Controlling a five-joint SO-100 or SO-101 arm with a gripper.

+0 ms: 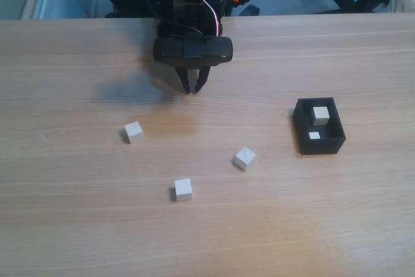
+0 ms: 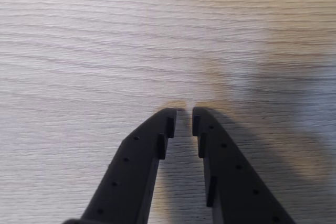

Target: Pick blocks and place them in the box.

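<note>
Fixed view: gripper [image 1: 192, 89] nearly closed and empty, three blocks [image 1: 134, 131] loose below, box [image 1: 318, 141] rightward.

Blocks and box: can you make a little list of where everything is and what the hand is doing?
blocks on table: three, at
blocks in box: two, at
box: black, right side in the fixed view
hand: above bare table, nearly shut, holding nothing
table: wood
</note>
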